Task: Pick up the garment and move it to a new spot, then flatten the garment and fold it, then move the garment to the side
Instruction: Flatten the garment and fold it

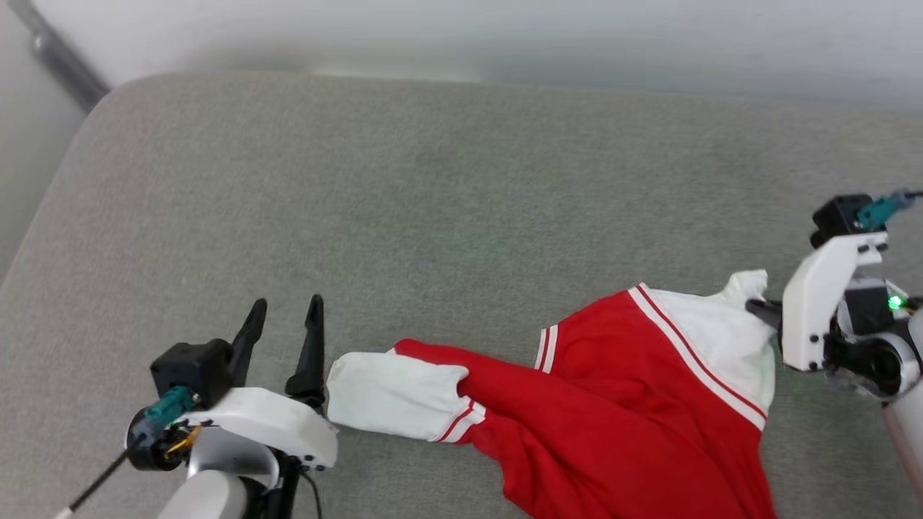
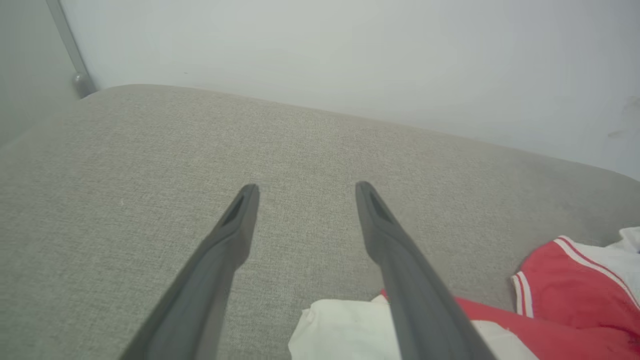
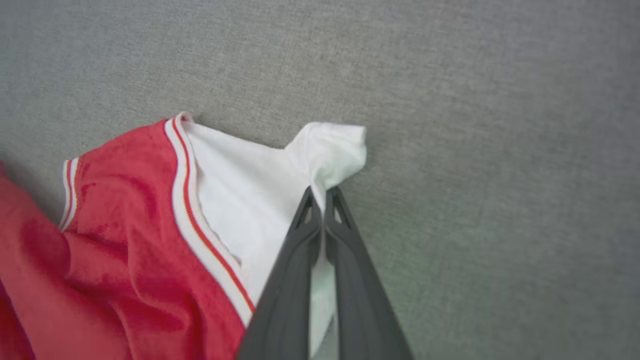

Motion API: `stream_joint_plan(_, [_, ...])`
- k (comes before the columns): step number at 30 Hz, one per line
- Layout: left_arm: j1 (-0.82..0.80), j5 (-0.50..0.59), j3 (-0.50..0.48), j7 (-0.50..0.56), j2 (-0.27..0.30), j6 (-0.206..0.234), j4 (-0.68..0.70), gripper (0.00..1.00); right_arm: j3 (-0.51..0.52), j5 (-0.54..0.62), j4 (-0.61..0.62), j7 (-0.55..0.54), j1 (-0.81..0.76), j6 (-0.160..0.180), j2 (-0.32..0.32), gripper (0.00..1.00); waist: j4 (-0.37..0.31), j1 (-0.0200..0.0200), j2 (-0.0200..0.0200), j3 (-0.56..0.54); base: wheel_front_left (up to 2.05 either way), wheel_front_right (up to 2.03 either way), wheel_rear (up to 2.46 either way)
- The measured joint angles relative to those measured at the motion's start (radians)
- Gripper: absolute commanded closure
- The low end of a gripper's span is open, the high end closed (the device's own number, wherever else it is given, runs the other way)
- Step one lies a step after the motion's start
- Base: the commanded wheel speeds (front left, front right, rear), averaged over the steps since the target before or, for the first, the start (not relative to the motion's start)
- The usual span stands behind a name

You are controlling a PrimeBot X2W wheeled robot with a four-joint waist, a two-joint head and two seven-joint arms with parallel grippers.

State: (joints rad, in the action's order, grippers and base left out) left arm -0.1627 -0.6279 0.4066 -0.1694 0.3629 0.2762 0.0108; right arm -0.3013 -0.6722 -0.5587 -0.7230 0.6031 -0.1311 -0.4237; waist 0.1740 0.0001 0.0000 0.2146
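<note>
Two white sleeves (image 1: 393,393), red garment (image 1: 613,393)

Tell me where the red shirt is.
In the head view the garment lies lower right on the grey cushion, one sleeve pinched by the right gripper, the other beside the left gripper.

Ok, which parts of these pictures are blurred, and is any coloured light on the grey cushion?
Head view: the far edge of the cushion blurs into a hazy wall; a green lamp glows on the right arm. Left wrist view: the left claw looks soft near the bottom. Right wrist view: shirt sharp, faint green tint beside the right claw.
</note>
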Motion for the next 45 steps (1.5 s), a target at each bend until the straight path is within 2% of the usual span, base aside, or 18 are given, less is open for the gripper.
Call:
stream_joint_plan(3, [0.005, -0.034, -0.008, 0.064, 0.034, -0.016, -0.01, 0.0, 0.028, -0.01, 0.042, 0.016, -0.063, 0.0, -0.019, 1.0, -0.027, 0.0, 0.0, -0.034, 0.0, 0.0, 0.0])
stream_joint_plan(8, [0.003, -0.101, -0.009, 0.234, 0.116, -0.06, -0.036, 0.0, 0.085, -0.003, 0.136, 0.009, -0.187, 0.0, -0.031, 1.0, -0.081, 0.0, 0.0, -0.083, 0.0, 0.0, 0.0])
stream_joint_plan(16, [-0.029, -0.222, 0.014, 0.548, 0.229, -0.116, -0.072, 0.0, 0.176, 0.043, 0.314, -0.054, -0.331, 0.0, 0.021, 1.0, -0.178, 0.0, 0.0, -0.115, 0.0, 0.0, 0.0])
stream_joint_plan(24, [-0.105, -0.276, 0.039, 0.719, 0.238, -0.109, -0.166, 0.0, 0.229, 0.083, 0.427, -0.096, -0.358, 0.0, 0.08, 1.0, -0.234, 0.0, 0.0, -0.05, 0.0, 0.0, 0.0])
stream_joint_plan(30, [-0.165, -0.301, 0.062, 0.777, 0.22, -0.141, -0.26, 0.0, 0.24, 0.091, 0.442, -0.105, -0.356, 0.0, 0.103, 1.0, -0.259, 0.0, 0.0, -0.006, 0.0, 0.0, 0.0])
stream_joint_plan(31, [-0.174, -0.305, 0.069, 0.797, 0.218, -0.146, -0.271, 0.49, 0.24, 0.091, 0.442, -0.105, -0.355, 0.0, 0.106, 1.0, -0.262, 0.0, 0.0, -0.003, 0.0, 0.0, 0.0])
stream_joint_plan(32, [-0.181, -0.311, 0.072, 0.81, 0.216, -0.151, -0.281, 0.76, 0.241, 0.091, 0.442, -0.105, -0.354, 0.0, 0.109, 1.0, -0.264, -0.0001, 0.0, -0.001, 0.0, 0.0, 0.0])
stream_joint_plan(33, [-0.19, -0.319, 0.074, 0.82, 0.212, -0.159, -0.294, 1.0, 0.245, 0.091, 0.442, -0.103, -0.354, 0.0, 0.11, 1.0, -0.264, -0.0001, 0.0, 0.001, 0.0, 0.0, 0.0])
stream_joint_plan(39, [-0.22, -0.319, 0.093, 0.833, 0.197, -0.191, -0.335, 1.0, 0.255, 0.093, 0.439, -0.091, -0.337, 0.0, 0.11, 1.0, -0.254, -0.0001, 0.0, -0.006, 0.0, 0.0, 0.0])
stream_joint_plan(45, [-0.254, -0.262, 0.096, 0.716, 0.192, -0.224, -0.344, 1.0, 0.256, 0.112, 0.432, -0.026, -0.298, 0.0, 0.101, 1.0, -0.237, 0.0, 0.0, -0.04, 0.0, 0.0, 0.0])
